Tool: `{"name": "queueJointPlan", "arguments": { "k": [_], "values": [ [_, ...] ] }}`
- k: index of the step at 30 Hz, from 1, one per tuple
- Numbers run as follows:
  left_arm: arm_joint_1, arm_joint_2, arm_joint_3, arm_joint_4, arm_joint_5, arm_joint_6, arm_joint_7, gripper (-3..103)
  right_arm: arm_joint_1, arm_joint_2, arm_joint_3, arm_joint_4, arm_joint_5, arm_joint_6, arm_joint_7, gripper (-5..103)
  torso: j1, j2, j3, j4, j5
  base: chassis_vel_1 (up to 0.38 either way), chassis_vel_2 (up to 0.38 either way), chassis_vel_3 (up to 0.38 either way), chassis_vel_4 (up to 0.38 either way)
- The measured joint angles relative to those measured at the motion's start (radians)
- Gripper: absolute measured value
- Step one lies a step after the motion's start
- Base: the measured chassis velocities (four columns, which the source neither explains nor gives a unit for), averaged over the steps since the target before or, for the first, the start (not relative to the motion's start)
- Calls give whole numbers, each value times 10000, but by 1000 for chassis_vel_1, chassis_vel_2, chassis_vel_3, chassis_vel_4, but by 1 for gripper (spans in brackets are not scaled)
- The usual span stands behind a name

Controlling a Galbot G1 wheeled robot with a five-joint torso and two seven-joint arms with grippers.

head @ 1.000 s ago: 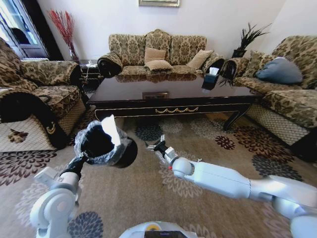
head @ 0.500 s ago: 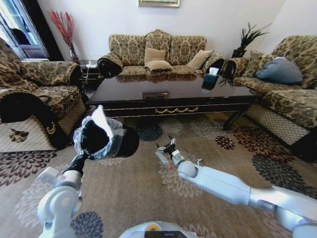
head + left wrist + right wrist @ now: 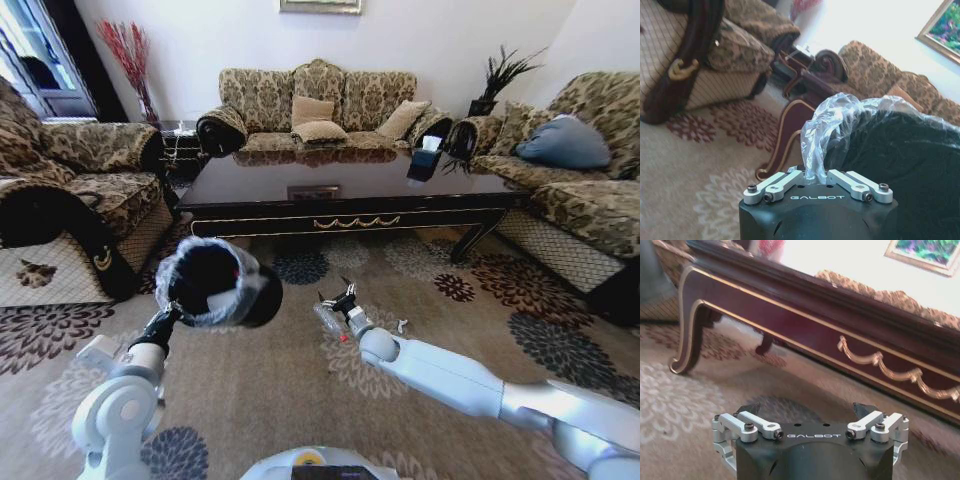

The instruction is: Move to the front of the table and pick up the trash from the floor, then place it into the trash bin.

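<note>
Bin: the small round black bucket-like bin [image 3: 215,283] with a clear whitish plastic liner folded over its rim is lifted off the floor at the robot's left, tipped so that its mouth faces the head camera.
Bin contents: the inside reads as dark; a small red speck shows near the upper rim, and I cannot tell what it is.
Left pincer: the left pincer [image 3: 816,175] is clenched on the liner and rim of the bin, the crinkled plastic bunching up between its fingers in the left wrist view.
Right pincer: the right pincer [image 3: 338,300] is stretched low over the patterned carpet [image 3: 250,390] in front of the desk, its fingers spread wide apart and gripping nothing in the right wrist view.
Trash: a clear, silvery crumpled bit [image 3: 328,318] lies on the carpet touching or just beside the right pincer; a small white scrap [image 3: 401,325] lies on the carpet near the right forearm.
Desk: the long low glossy dark brown wooden desk [image 3: 340,195] with curved legs and gold scroll ornament on its front apron stands just beyond both arms; a dark tissue box [image 3: 425,160] sits near its right end.
</note>
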Motion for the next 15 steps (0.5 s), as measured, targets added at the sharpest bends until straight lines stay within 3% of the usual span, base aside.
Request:
{"name": "queueJointPlan", "arguments": {
  "k": [9,15],
  "values": [
    [15,78,-94,113,276,282,-658,3,-627,588,1036,-1800,1472,-719,199,100,0,0,1,5,0,0,0,0,0],
    [-56,15,-110,-94,194,404,-884,3,-1188,794,1294,-2387,1367,-674,-112,100,0,0,0,-2,4,0,0,0,0]
  ]
}}
